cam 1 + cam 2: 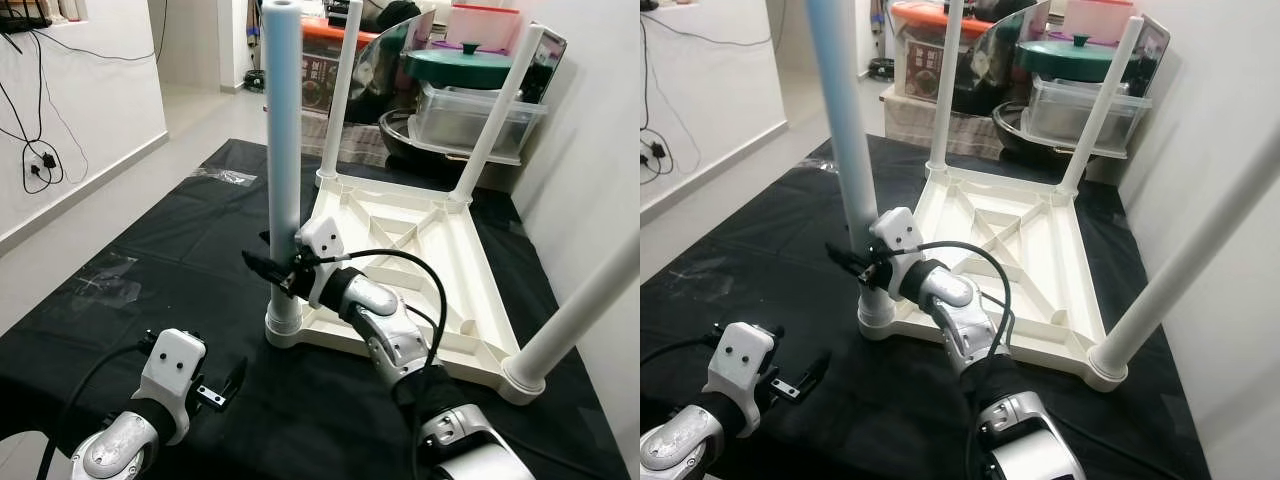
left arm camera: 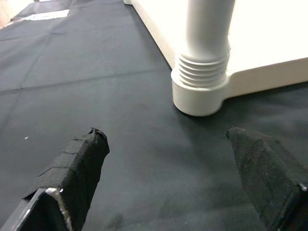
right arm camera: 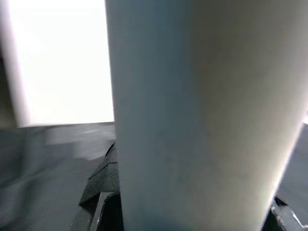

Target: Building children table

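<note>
A white plastic children's table [image 1: 425, 250] lies upside down on a black cloth [image 1: 170, 250]. All of its legs stand upright. The near-left leg [image 1: 281, 150] sits in its corner socket, with screw threads showing at its base [image 2: 202, 72]. My right gripper [image 1: 276, 270] is shut on this leg a little above the socket, and the leg [image 3: 192, 120] is pressed between its fingers [image 3: 103, 192]. My left gripper [image 1: 225, 385] is open just above the cloth in front of that corner, its fingertips [image 2: 82, 159] apart with nothing between them.
The other legs rise at the far left [image 1: 340, 90], far right [image 1: 495, 115] and near right [image 1: 575, 310]. Behind the cloth stand a green-lidded pot [image 1: 460, 65], plastic boxes [image 1: 480, 115] and a wok. A wall runs close on the right. Plastic wrappers [image 1: 105, 280] lie on the cloth.
</note>
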